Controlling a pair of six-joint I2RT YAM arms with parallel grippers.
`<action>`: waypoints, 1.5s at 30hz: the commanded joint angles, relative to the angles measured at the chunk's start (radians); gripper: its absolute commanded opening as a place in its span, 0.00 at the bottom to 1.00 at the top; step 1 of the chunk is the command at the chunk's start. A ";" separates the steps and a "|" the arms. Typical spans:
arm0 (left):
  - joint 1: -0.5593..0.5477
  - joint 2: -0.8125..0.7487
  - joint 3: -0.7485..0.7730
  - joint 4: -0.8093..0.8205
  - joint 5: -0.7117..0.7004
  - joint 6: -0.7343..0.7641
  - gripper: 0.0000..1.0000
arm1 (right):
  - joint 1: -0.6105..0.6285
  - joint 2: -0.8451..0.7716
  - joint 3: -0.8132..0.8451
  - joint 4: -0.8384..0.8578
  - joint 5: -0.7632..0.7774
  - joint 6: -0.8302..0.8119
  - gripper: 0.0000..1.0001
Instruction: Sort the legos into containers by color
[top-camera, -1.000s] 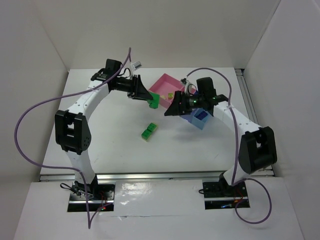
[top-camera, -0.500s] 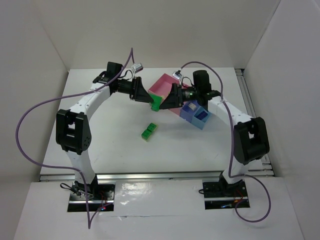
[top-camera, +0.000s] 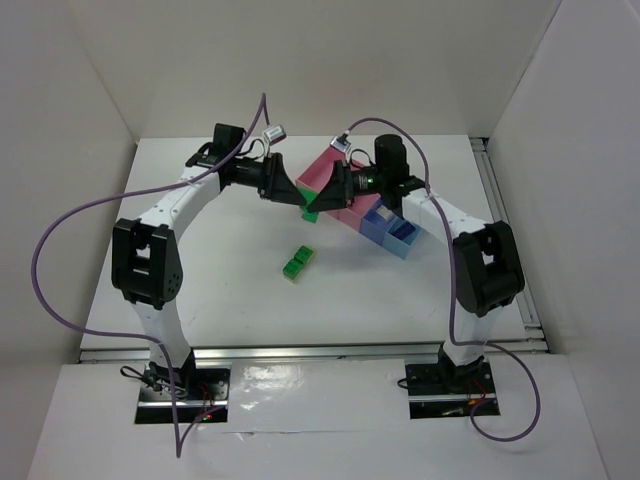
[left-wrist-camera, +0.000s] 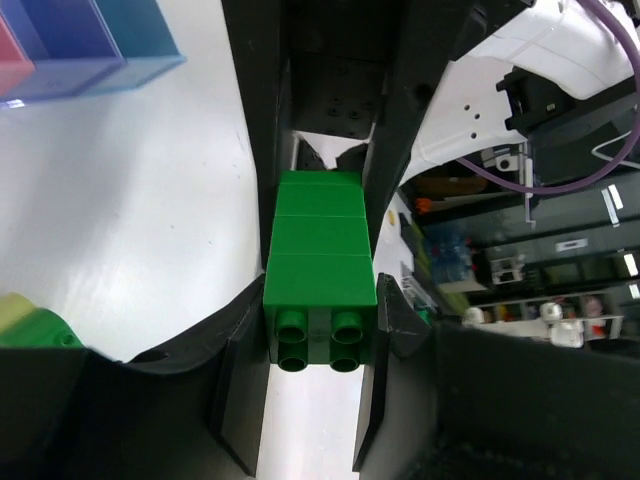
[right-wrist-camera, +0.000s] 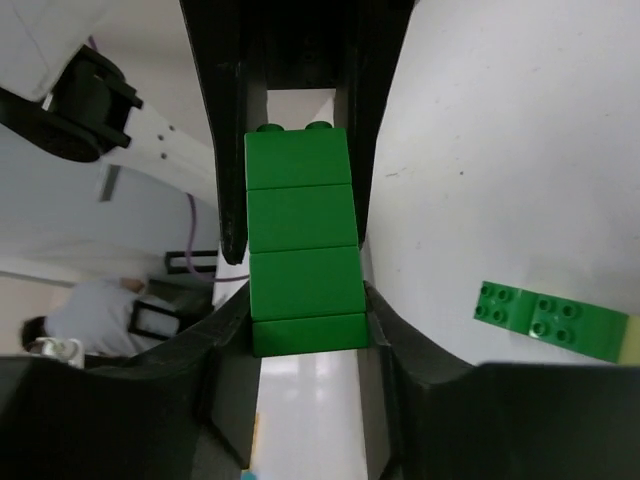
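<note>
right arm (top-camera: 440, 212) swung left, its jaws now closed on the green lego stack (right-wrist-camera: 300, 240)

White table (top-camera: 220, 240) is carrying two items. A short run of joined bright green legos (top-camera: 298, 264) is lying flat near the middle, studs up, with a pale yellow-green end showing in the right wrist view. The joined row of containers (top-camera: 362, 213) is sitting just right of centre and angled, pink trays at the far end, blue trays (top-camera: 398, 245) nearer. The two are lying well apart.
</note>
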 joint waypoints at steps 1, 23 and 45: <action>-0.009 -0.029 -0.001 0.036 0.057 0.038 0.00 | 0.008 -0.003 0.023 0.120 -0.030 0.038 0.35; 0.018 0.005 0.057 -0.185 -0.484 0.053 0.00 | -0.123 -0.124 -0.081 -0.379 0.378 -0.198 0.06; -0.132 0.232 0.253 -0.530 -1.290 0.030 0.95 | -0.060 -0.156 -0.046 -0.611 0.671 -0.328 0.06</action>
